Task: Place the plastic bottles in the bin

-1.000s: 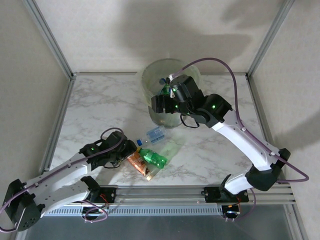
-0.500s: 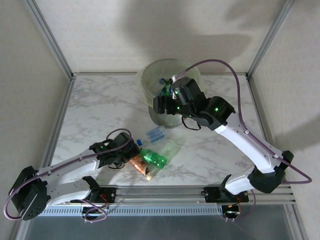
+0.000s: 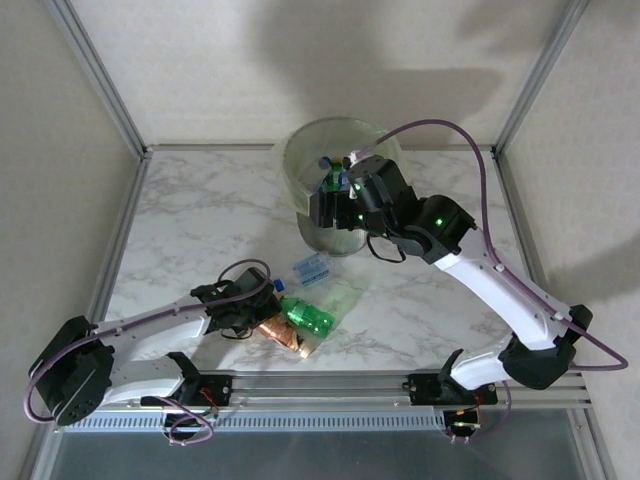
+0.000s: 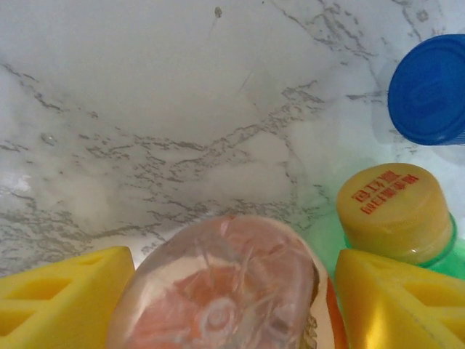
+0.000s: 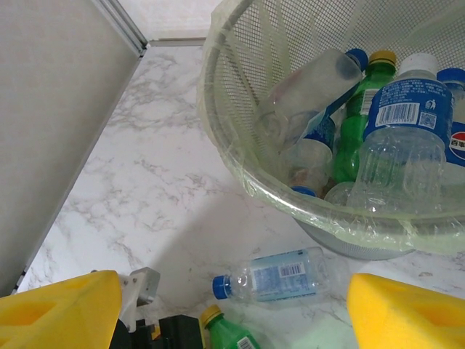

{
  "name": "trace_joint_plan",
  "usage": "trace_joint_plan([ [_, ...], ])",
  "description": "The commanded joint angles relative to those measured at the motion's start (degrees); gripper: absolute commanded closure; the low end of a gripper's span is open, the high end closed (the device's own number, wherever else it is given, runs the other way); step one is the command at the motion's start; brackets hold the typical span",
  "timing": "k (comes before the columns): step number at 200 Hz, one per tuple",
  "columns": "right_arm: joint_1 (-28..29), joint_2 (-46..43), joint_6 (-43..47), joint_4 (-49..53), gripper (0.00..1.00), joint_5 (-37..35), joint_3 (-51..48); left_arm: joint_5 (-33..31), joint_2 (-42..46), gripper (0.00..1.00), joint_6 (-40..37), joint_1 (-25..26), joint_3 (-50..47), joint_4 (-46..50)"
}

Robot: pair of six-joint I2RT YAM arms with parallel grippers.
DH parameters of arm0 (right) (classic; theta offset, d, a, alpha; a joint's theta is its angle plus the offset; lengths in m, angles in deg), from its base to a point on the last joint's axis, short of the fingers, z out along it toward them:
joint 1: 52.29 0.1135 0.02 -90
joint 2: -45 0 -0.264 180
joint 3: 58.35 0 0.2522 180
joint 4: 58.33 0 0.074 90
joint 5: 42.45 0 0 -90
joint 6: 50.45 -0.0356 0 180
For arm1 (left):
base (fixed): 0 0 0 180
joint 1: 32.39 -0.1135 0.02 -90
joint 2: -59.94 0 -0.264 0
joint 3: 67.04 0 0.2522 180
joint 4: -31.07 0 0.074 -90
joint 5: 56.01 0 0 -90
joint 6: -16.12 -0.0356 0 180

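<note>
Marble table (image 3: 200, 230) before the bin (image 3: 300, 158): left tool (image 4: 236, 265) apart astride orange bottle (image 3: 280, 335), right tool (image 5: 232, 287) apart; may snag adjacent green bottle (image 4: 392, 211).

We get soft, even overhead light; large diffuse shadows smear across the back wall (image 3: 330, 80). Up close, the orange-labelled bottle (image 4: 218, 291) goes blurry (marble table (image 4: 182, 109) slightly washed out).

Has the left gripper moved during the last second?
Yes: the left gripper moved down toward the table top, straddling the orange-labelled clear plastic bottle.
</note>
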Motion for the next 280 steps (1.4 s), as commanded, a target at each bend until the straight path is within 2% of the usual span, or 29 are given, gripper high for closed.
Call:
trace_joint_plan([
  [1, 0.7, -1.8, -1.1, 0.4, 0.19, -2.0, -0.7, -0.2, -1.0, 0.32, 0.5, 0.6, -1.3, -2.0],
  [52, 0.7, -2.3, -1.5, 0.4, 0.19, -2.4, -0.9, -0.4, 0.8, 0.38, 0.4, 0.6, -0.2, -0.2],
  [123, 0.8, -2.6, -1.4, -0.3, 0.19, -0.5, 0.8, -2.1, 11.6, 0.40, 0.2, -0.8, 6.6, 7.6],
  [143, 0.8, -2.9, -1.0, -1.6, 0.17, 2.5, 1.9, -2.3, 15.9, 0.39, -1.5, -4.1, 11.8, 10.0],
  [166, 0.7, -3.3, -0.4, -4.1, 0.15, 7.3, 3.0, -0.1, 19.3, 0.38, -4.4, -11.6, 19.4, 11.1],
  [200, 0.8, -2.4, 0.7, -6.6, 0.11, 14.0, 5.7, 4.8, 15.8, 0.38, -8.8, -21.1, 33.1, 12.4],
  [240, 0.8, -1.8, 1.7, -6.5, 0.09, 17.5, 8.5, 10.3, 9.7, 0.38, -8.1, -24.0, 44.8, 6.6],
  [280, 0.7, -3.0, 1.5, -7.4, 0.07, 20.6, 7.0, 15.3, 5.8, 0.39, -6.7, -24.5, 46.9, 1.0],
])
